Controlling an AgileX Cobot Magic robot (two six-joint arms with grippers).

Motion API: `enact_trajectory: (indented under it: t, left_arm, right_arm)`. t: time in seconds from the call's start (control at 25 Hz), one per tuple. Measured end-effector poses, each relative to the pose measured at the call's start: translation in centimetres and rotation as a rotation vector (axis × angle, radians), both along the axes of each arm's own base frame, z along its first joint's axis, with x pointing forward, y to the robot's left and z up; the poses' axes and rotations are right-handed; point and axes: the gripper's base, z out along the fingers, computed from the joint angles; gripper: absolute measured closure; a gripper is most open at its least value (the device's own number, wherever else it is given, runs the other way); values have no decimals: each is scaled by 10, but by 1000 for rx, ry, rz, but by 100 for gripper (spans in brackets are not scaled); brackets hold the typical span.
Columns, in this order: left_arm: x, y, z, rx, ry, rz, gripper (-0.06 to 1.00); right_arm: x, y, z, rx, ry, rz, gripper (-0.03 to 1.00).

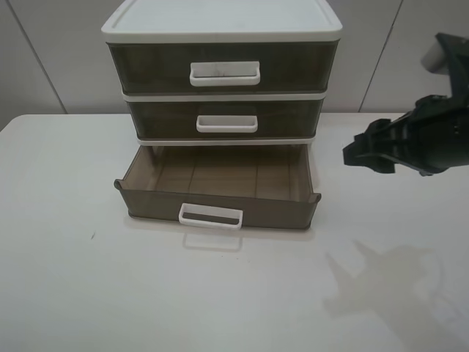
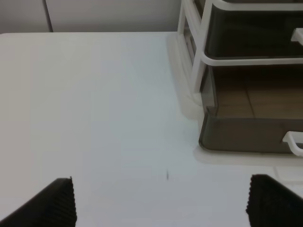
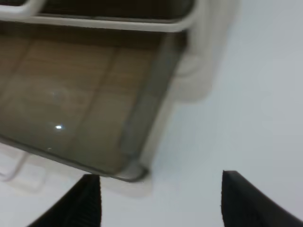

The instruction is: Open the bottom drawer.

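Right arm [image 1: 425,143] matte black, angular; fingers [image 2: 57,203] black, ribbed.

Bright even light; soft shadows on table [image 1: 66,293]; right wrist view blurred.

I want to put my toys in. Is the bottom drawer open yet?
Yes, it looks done. The smoky grey-brown translucent plastic bottom drawer is pulled well out of the white cabinet, showing its empty ribbed floor. Both the right gripper and left gripper are open, holding nothing. Nothing obvious is left.
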Motion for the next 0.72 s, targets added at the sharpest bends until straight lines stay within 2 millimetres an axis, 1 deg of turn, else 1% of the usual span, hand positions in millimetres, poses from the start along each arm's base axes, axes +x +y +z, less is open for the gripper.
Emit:
enact_trajectory:
  t: [0.08, 0.16, 0.2, 0.28, 0.36, 0.44, 0.52, 0.72]
  left_arm:
    - [0, 0, 0, 0, 0, 0, 20]
    - [0, 0, 0, 0, 0, 0, 20]
    - [0, 0, 0, 0, 0, 0, 20]
    - [0, 0, 0, 0, 0, 0, 20]
    - [0, 0, 0, 0, 0, 0, 20]
    - [0, 0, 0, 0, 0, 0, 20]
    - [0, 0, 0, 0, 0, 0, 20]
    - [0, 0, 0, 0, 0, 0, 20]
  right_arm:
    - [-14, -22, 11, -27, -1, -94, 42]
    - [-34, -38, 28, -46, -64, -162, 42]
    - [-45, -44, 35, -54, -89, -191, 42]
    - [-73, -51, 49, -71, -169, -234, 41]
    - [-100, -55, 58, -100, -237, -260, 38]
    - [-126, -58, 62, -137, -287, -275, 36]
    - [-146, -59, 61, -156, -304, -295, 35]
    - [-180, -61, 56, -174, -334, -333, 34]
